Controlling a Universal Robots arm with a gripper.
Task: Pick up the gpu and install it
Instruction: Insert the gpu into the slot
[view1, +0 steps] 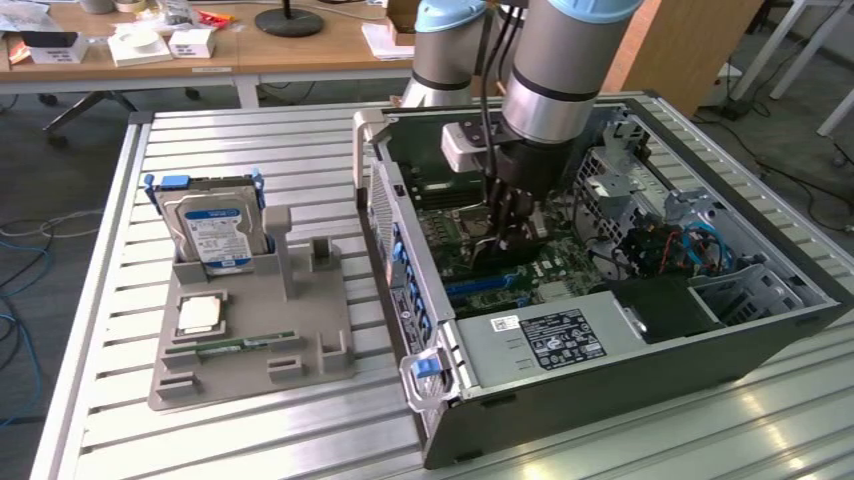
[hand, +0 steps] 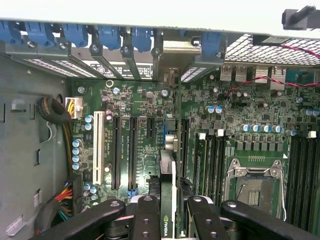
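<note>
I am looking at a slatted metal table (view1: 267, 440) with an open computer case (view1: 601, 380) lying on its side, taking up the half of the table toward the exterior view's right edge. The robot arm reaches down into the case. Its gripper (hand: 167, 215) is clamped on the gpu (hand: 168, 180), one dark finger on each face, so the thin dark card stands on edge above the motherboard (hand: 150, 100). The card's silver bracket (hand: 181, 47) sits at the case wall lined with blue slot clips (hand: 107, 35). Long black expansion slots lie just beside the card on one side, and the empty processor socket (hand: 255, 187) lies on the other. I cannot tell whether the card's lower edge is in a slot.

Near the table's opposite edge sits a grey holder (view1: 254, 370). It carries an upright blue-and-silver hard drive (view1: 214, 235), a square processor chip (view1: 200, 315) and a narrow green memory stick (view1: 240, 345).
</note>
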